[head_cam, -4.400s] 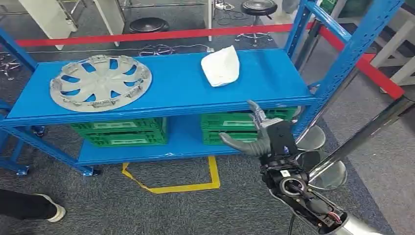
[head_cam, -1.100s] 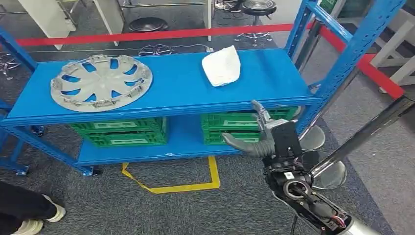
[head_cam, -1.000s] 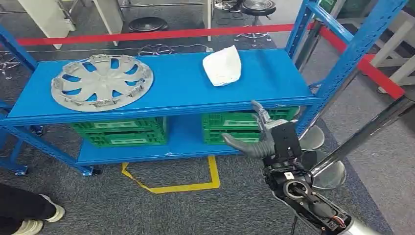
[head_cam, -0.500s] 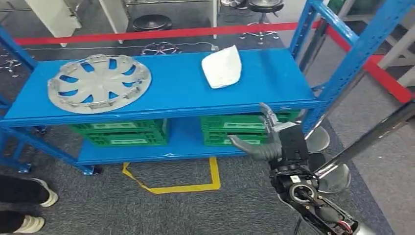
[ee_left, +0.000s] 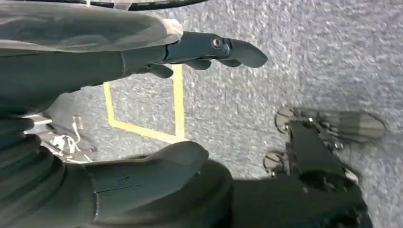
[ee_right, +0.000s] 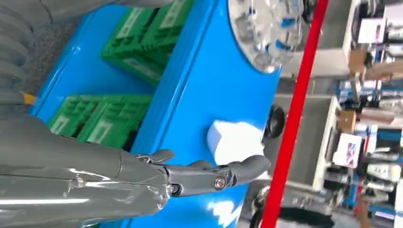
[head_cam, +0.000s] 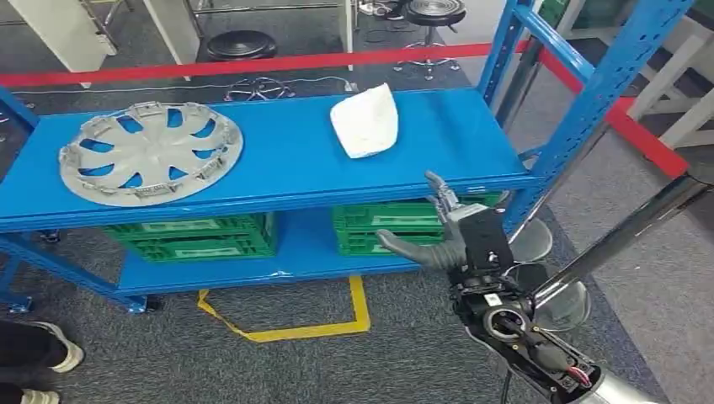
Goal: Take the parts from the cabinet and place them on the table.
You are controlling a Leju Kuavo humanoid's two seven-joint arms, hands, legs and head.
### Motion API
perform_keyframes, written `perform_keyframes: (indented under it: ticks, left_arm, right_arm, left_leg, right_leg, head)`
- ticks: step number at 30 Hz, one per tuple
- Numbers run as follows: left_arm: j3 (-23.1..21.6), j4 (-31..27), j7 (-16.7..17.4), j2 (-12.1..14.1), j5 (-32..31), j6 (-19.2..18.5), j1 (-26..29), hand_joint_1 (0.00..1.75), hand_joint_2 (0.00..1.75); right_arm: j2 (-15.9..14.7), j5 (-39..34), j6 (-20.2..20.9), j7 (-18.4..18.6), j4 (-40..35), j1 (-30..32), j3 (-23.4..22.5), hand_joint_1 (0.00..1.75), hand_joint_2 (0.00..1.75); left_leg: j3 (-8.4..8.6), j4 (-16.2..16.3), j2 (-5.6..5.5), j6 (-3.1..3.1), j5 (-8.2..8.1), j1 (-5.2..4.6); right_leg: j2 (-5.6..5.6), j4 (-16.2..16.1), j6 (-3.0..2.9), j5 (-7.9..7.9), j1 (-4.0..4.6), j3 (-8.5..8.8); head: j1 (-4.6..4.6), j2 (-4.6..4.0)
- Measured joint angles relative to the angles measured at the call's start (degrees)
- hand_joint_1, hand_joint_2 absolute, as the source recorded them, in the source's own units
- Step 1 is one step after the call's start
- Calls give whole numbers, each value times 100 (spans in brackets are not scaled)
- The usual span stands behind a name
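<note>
Right hand (head_cam: pixel 446 236) is raised in front of the blue cabinet (head_cam: pixel 278 181), just below the front lip of the top shelf at about 5 o'clock from the white part (head_cam: pixel 364 124); fingers spread, thumb out to 9 o'clock, holding nothing and touching nothing. Right wrist view agrees: fingers (ee_right: pixel 214 173) extended over the blue shelf with the white part (ee_right: pixel 235 141) just beyond the fingertips, apart from them. White part sits on the top shelf, right of centre, toward the back edge. Silver wheel cover (head_cam: pixel 150 153) lies flat on the same shelf at 9 o'clock from the white part, well apart from it. Two stacks of green crates (head_cam: pixel 189 236) on the lower shelf (second one right behind the hand). Left hand (ee_left: pixel 142 95) hangs over grey carpet with a yellow floor marking (ee_left: pixel 178 99) below it, fingers straight and apart from the thumb, empty. A person's shoes (head_cam: pixel 50 358) at the 8 o'clock corner of the head view.
</note>
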Motion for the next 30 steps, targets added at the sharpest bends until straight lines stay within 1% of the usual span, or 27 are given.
perform_keyframes:
  ticks: [1,2,3,4,5,6,7,8,10,11,12,13,15,16,17,18,20,21,22,23,24,25,26,27,28,29,30]
  left_arm:
    - [0,0,0,-9,0,0,5,0,175]
    - [0,0,0,-7,-2,0,7,0,175]
    - [0,2,0,-5,-4,2,2,0,175]
    - [0,2,0,-5,-4,0,-4,0,175]
    - [0,2,0,-9,-7,0,-5,0,175]
    - [0,2,0,-11,-7,0,-3,0,175]
    - [0,2,4,-13,-7,-2,8,0,175]
    - [0,2,28,-18,4,-2,21,0,175]
    - [0,2,61,-26,48,4,25,0,175]
    - [0,4,61,-24,66,20,37,0,175]
    - [0,4,61,-22,81,35,25,0,175]
    - [2,4,57,-22,92,39,23,0,175]
    - [2,7,44,-22,94,50,33,0,175]
    - [2,7,33,-13,74,50,34,0,175]
    - [0,4,22,-15,57,50,35,0,175]
    - [2,4,2,-22,28,50,29,0,175]
    - [0,4,-4,-26,-35,35,25,0,175]
    - [0,4,2,-26,-63,28,25,0,175]
    - [0,7,26,-29,-83,24,23,0,175]
    - [0,4,50,-24,-94,20,22,0,175]
    - [-2,6,63,-18,-103,18,14,0,175]
    - [-2,4,68,-9,-103,18,0,0,175]
    - [-2,4,74,-9,-105,18,-15,0,175]
    - [-4,5,77,-11,-105,18,-49,0,175]
    - [-4,4,77,-13,-105,18,-70,0,175]
    - [-4,4,77,-15,-98,18,-76,0,175]
    - [-4,4,77,-18,-83,18,-73,0,175]
  right_arm:
    - [0,0,4,0,-5,7,-4,0,175]
    - [0,0,4,-2,-2,0,-9,0,175]
    - [0,0,4,-2,0,-17,-9,0,175]
    - [0,0,4,-2,2,-10,-2,0,175]
    - [0,0,4,2,11,12,-6,0,175]
    - [0,-2,4,4,22,18,-7,0,175]
    - [0,-2,4,4,28,16,-7,0,175]
    - [0,-2,11,2,30,14,-4,0,175]
    - [0,-26,44,0,30,1,-2,0,175]
    - [0,-44,74,-2,39,-11,2,0,175]
    - [0,-59,83,-2,46,-34,15,0,175]
    - [0,-61,96,-7,52,-62,22,0,175]
    - [0,-90,101,-13,70,-74,33,0,175]
    - [0,-98,96,-15,70,-88,37,0,175]
    - [0,-98,85,-24,72,-101,41,0,175]
    - [0,-101,63,-24,72,-120,39,0,175]
    - [0,-96,17,-11,72,-101,46,0,175]
    - [0,-79,4,4,72,-72,48,0,175]
    - [0,-68,-15,22,72,-44,46,0,175]
    - [0,-55,-35,31,70,-17,39,0,175]
    - [0,-41,-39,44,70,0,33,0,175]
    - [0,-39,-46,48,68,6,28,0,175]
    - [0,-35,-46,50,65,7,28,0,175]
    - [0,-35,-48,55,61,7,22,0,175]
    - [0,-33,-46,59,57,11,20,0,175]
    - [0,-26,-46,61,57,11,20,0,175]
    - [0,-22,-37,61,57,11,20,0,175]
  left_leg:
    - [80,-103,11,19,24,90]
    - [149,-140,14,39,13,81]
    - [181,-145,17,73,-3,79]
    - [206,-144,17,93,-23,77]
    - [226,-144,16,104,-46,72]
    - [249,-141,13,102,-71,72]
    - [288,-140,9,92,-98,72]
    - [337,-139,6,83,-133,73]
    - [473,-135,-5,43,-221,74]
    - [490,-135,-7,14,-251,68]
    - [473,-96,-18,-20,-272,31]
    - [439,-99,-14,-46,-261,33]
    - [451,-124,-7,-82,-253,35]
    - [454,-115,-15,-124,-306,28]
    - [429,41,-14,-149,-379,40]
    - [230,405,-14,-170,-551,49]
    - [-340,1377,-14,-211,-901,77]
    - [-594,1744,-14,-226,-965,85]
    - [-683,1784,-13,-230,-874,95]
    - [-634,1568,-13,-229,-659,104]
    - [-456,1108,-13,-227,-345,118]
    - [-209,540,-12,-214,-30,124]
    - [-29,84,-11,-200,133,128]
    - [39,-41,-15,-189,41,92]
    - [37,-22,-28,-159,34,91]
    - [40,-25,-29,-128,13,71]
    - [49,-24,-30,-91,-2,56]
  right_leg:
    - [-6,22,28,-44,4,-15]
    - [-19,197,59,-145,10,-55]
    - [-19,579,76,-339,3,-227]
    - [-19,1120,98,-558,-5,-498]
    - [-19,1592,124,-711,-6,-761]
    - [-20,1856,143,-731,-8,-933]
    - [-20,1842,151,-610,-12,-976]
    - [-22,1560,154,-352,-17,-888]
    - [-25,466,129,318,-34,-440]
    - [-23,234,93,317,-31,-317]
    - [-25,94,77,287,9,-266]
    - [-24,80,12,242,8,-213]
    - [-8,63,-27,239,7,-235]
    - [-11,0,-69,253,-41,-169]
    - [-19,-31,-86,249,-45,-130]
    - [-34,-40,-126,238,-49,-118]
    - [-45,-40,-164,214,-44,-112]
    - [-44,-40,-169,197,-45,-103]
    - [-37,-40,-167,185,-48,-85]
    - [-27,-40,-157,166,-52,-60]
    - [-15,-40,-146,139,-58,-22]
    - [-7,-40,-128,109,-66,21]
    - [-1,-40,-96,82,-63,37]
    - [18,-18,-44,45,-22,32]
    - [22,-42,-28,45,-31,36]
    - [22,-60,-1,31,-28,48]
    - [22,-87,38,30,-45,73]
  head:
    - [11,0]
    - [65,0]
    - [109,0]
    - [133,0]
    - [149,0]
    - [168,0]
    - [197,0]
    - [225,0]
    - [289,0]
    - [311,0]
    - [295,0]
    - [302,0]
    - [256,0]
    - [260,0]
    - [251,0]
    - [183,0]
    - [118,0]
    - [96,0]
    - [79,0]
    - [68,0]
    - [46,0]
    - [33,0]
    - [15,0]
    - [-33,0]
    - [-7,0]
    - [31,0]
    - [35,0]
